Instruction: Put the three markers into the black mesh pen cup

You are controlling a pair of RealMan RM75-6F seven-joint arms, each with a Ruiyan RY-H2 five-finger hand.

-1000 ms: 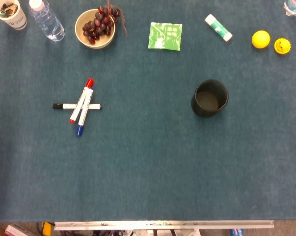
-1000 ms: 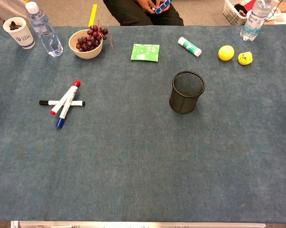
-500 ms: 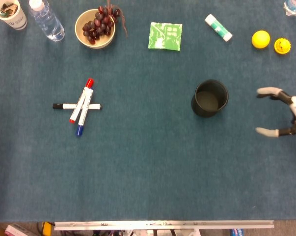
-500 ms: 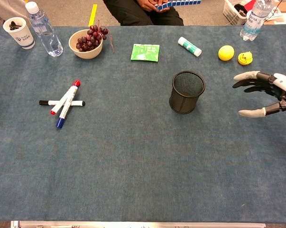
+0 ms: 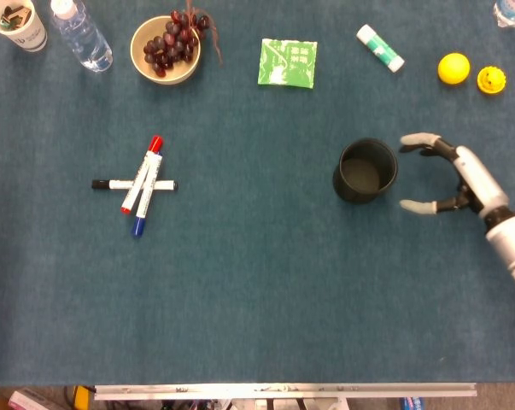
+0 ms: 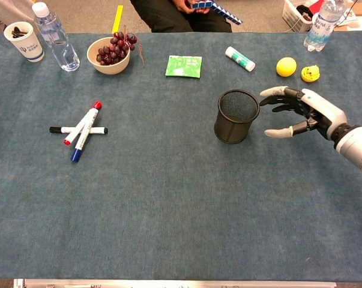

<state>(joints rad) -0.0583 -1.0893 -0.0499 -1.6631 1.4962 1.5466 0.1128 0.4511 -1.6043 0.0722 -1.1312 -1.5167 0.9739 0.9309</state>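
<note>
Three markers lie crossed on the blue-grey table (image 6: pixel 168 198), left of centre: the black marker (image 5: pixel 133 184) runs side to side, while the red marker (image 5: pixel 143 173) and blue marker (image 5: pixel 146 202) slant over it, caps toward the upper right and lower left respectively. The black mesh pen cup (image 6: pixel 236 116) stands upright, apparently empty. Just beside it, the right hand (image 6: pixel 301 111) hovers with fingers spread, holding nothing, its arm cut off at the frame edge.
</note>
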